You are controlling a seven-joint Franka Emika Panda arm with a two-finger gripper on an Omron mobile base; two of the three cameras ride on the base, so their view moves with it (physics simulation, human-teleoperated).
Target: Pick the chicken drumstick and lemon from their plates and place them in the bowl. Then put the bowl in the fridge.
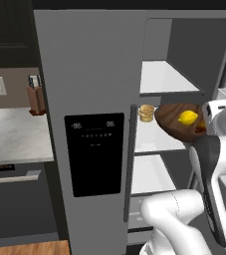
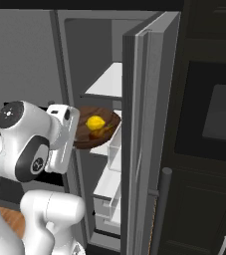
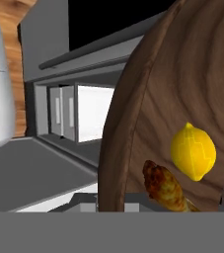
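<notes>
Held at its rim by the end effector [image 1: 206, 130], whose narrow-set fingers are hidden behind the white hand, a wide, shallow, dark brown wooden bowl [image 1: 171, 118] is seen at the right of the left base view, in front of the open compartment of the tall grey steel fridge [image 1: 92, 74]. A small bright yellow oval lemon [image 1: 187, 117] lies in the bowl, and a small golden-brown chicken drumstick [image 3: 165, 187] lies just beside it, toward the lower centre of the hand view. The bowl is carried in front of a white inner shelf [image 1: 147, 139], level with a tan burger-like item [image 1: 145, 113] that stands on the shelf to its left. The fridge's right-hand door [image 2: 144, 129] is shown swung open in the centre of the right base view. A black dispenser panel [image 1: 94, 152] is set in the closed left door. At the left edge of the left base view, a brown knife block [image 1: 35, 99] stands on a pale marble table [image 1: 15, 134].
</notes>
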